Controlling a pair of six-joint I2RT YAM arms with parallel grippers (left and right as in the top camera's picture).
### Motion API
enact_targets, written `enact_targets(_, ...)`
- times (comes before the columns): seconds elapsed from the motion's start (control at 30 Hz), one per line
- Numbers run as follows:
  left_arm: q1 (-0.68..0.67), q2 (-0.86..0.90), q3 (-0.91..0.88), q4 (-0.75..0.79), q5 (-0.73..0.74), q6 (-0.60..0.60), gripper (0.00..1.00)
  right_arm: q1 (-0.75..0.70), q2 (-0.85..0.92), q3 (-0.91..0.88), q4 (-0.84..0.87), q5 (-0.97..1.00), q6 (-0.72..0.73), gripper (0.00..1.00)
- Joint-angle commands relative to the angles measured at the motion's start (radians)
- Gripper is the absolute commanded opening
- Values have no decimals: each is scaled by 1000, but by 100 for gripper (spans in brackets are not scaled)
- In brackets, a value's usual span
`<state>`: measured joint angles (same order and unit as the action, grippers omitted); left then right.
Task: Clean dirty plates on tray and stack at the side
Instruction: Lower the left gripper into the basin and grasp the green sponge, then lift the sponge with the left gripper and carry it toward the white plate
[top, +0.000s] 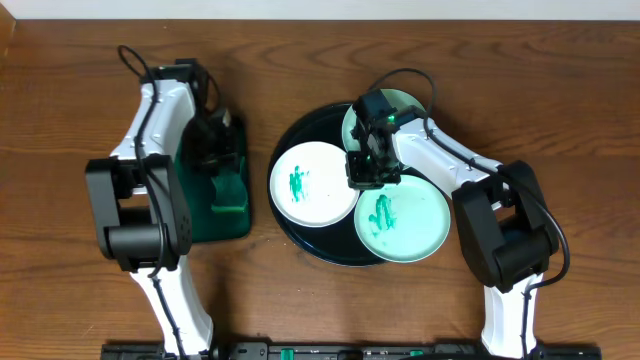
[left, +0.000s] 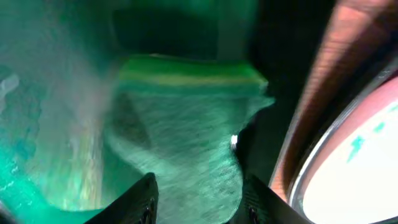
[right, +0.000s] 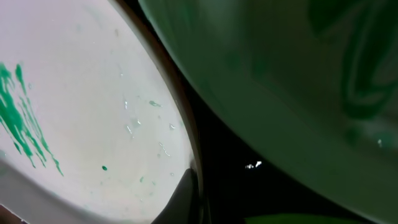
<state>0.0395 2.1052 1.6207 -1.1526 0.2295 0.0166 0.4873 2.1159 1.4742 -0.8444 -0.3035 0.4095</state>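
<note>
Risks, from my edge of the table outward: the nearest pale mint round plate (top: 402, 222) meets the white round plate (top: 312, 183) on the large round glossy black tray (top: 325, 240). I cannot tell whether they touch or overlap, so moving either could drag its neighbour. The right gripper (top: 367, 172) hangs low among the plates, with one finger close to the white plate's rim in its wrist view. It stands shut, and a blind move could drag a rim. Over the rectangular dark-green tray (top: 205, 225), the left gripper (left: 198, 205) has a finger either side of the green sponge (left: 180, 130). Whether it presses I cannot tell, and a loose hold would drop the sponge in transit. The second mint plate (top: 398, 103), farthest back, is partly hidden by the right arm. Condition: all three plates lie on the black tray, none on the brown wood-grain tabletop (top: 560, 120). The near mint and white plates carry green streaks, and the white also shows small droplets.
</note>
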Motion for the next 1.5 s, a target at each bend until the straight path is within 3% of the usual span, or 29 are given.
enact_targets(0.0,-5,1,-49,40,9,-12,45,8,16,-16,-31,7,-26,1)
enact_targets(0.27,5,1,-88,64,-43,-22,31,8,16,-16,-38,7,-40,1)
enact_targets(0.3,5,1,-88,63,-42,-22,31,8,16,-16,-39,7,-40,1)
enact_targets(0.4,5,1,-88,53,-24,-21,44,8,16,-16,-39,7,-40,1)
enact_targets(0.5,5,1,-88,31,27,-22,44,8,16,-16,-43,7,-40,1)
enact_targets(0.57,5,1,-88,32,48,-21,74,8,16,-16,-48,8,-41,1)
enact_targets(0.63,5,1,-88,31,48,-22,86,8,16,-16,-50,8,-41,1)
enact_targets(0.67,5,1,-89,29,51,-26,99,8,16,-16,-50,7,-41,1)
enact_targets(0.73,5,1,-93,29,51,-33,99,8,16,-16,-50,7,-41,1)
enact_targets(0.87,5,1,-109,37,51,-33,64,8,16,-16,-50,7,-41,1)
enact_targets(0.97,5,1,-124,48,51,-37,59,8,16,-16,-51,7,-41,1)
enact_targets(1.03,5,1,-125,49,51,-37,49,8,16,-16,-54,8,-41,1)
enact_targets(1.13,5,1,-125,56,51,-37,47,8,16,-16,-55,8,-41,1)
enact_targets(1.23,5,1,-125,63,50,-37,33,8,16,-16,-54,7,-41,1)
enact_targets(1.33,5,1,-125,78,47,-37,28,8,16,-16,-55,8,-41,1)
enact_targets(1.4,5,1,-125,82,47,-36,19,8,16,-16,-54,8,-41,1)
enact_targets(1.43,5,1,-125,85,47,-37,7,8,16,-16,-54,8,-41,1)
enact_targets(1.47,5,1,-125,87,47,-37,7,8,16,-16,-55,8,-41,1)
